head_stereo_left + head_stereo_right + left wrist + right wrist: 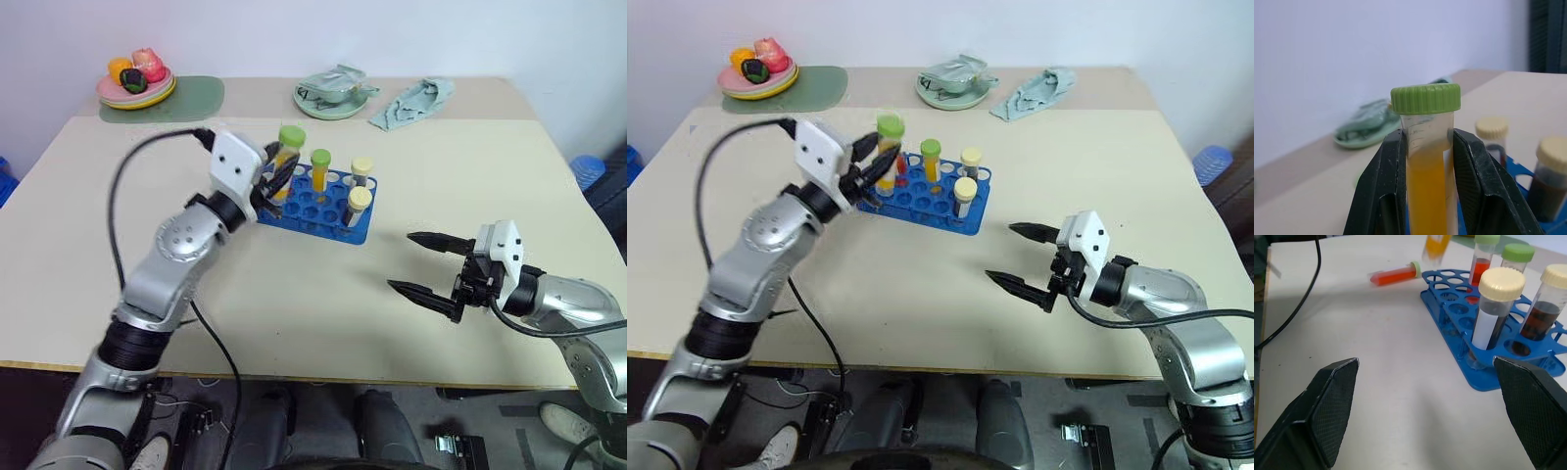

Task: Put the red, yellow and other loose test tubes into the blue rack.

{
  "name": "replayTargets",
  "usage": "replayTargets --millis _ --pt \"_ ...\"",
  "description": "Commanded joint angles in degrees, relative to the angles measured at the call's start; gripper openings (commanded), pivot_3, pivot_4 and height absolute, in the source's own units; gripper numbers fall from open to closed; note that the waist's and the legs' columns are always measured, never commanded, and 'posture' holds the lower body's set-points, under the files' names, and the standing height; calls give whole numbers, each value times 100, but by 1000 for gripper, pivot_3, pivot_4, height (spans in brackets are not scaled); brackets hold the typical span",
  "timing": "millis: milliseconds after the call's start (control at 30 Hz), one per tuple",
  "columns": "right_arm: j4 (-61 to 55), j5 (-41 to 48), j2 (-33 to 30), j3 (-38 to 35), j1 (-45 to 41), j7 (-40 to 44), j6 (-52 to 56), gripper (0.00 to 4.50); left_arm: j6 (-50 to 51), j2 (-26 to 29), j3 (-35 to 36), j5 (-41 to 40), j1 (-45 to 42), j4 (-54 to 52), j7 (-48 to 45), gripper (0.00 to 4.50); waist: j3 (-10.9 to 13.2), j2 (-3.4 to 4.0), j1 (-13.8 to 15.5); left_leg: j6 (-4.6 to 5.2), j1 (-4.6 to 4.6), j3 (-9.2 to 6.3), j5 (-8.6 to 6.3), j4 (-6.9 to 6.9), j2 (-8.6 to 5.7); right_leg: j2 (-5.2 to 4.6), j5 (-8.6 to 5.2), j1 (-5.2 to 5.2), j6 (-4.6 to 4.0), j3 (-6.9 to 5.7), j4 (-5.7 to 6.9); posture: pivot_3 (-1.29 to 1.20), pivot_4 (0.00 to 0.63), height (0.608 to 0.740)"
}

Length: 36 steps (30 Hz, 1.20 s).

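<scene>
Counter [323,323]: beige top, carrying all items below.

Rack [315,208]: blue, grid of round holes, standing near the counter's middle. Four tubes upright in it: two with cream caps and dark liquid [1496,316], at the end nearer the right arm; two with green caps [1518,253], farther along.

Yellow tube [1426,161]: green cap, yellow-orange liquid, upright, clamped below the cap in the left pincer [277,176] and held in the air over the rack's far end (not yet in a hole).

Red tube [1395,274]: green cap, lying on its side on the counter just beside the rack's far end.

Right pincer [423,264]: fingers wide apart, nothing between them, hovering over bare counter well apart from the rack.

Back edge: plate of fruit [137,83] on a green mat [191,98]; green dish [331,96]; crumpled green cloth [413,102].
</scene>
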Motion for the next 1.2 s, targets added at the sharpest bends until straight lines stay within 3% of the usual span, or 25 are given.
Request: replayTargets --millis 33,200,433,900,1200 --pt "-313 64 -67 -316 96 -169 76 4500 -722 -394 93 290 -140 435 -222 781 0 0 8 1 0 0 0 0 0 0 0 0 0 0 0 0 150 740" --pt "-413 119 10 -513 168 -482 220 4500 -1390 -1002 178 520 -302 1331 -474 781 0 -1 3 1 0 1 -1 4 -2 0 3 3 5 -1 0 0 150 740" --pt "-723 208 120 -729 460 -781 305 4500 -1949 -1444 280 705 -364 1987 -696 781 0 -1 5 2 0 1 -1 4 -1 1 3 2 6 -1 2 0 150 740" --pt "-939 269 115 -867 690 -953 288 4500 -2496 -1635 358 1052 -324 2788 -994 781 -1 -1 1 3 2 1 -1 5 -2 1 4 4 9 -2 1 0 150 740" --pt "-892 245 80 -856 667 -912 250 4500 -2542 -1691 308 1096 -107 2700 -1136 781 -3 -1 2 4 12 0 -2 5 -2 1 4 18 9 -3 0 0 150 740"
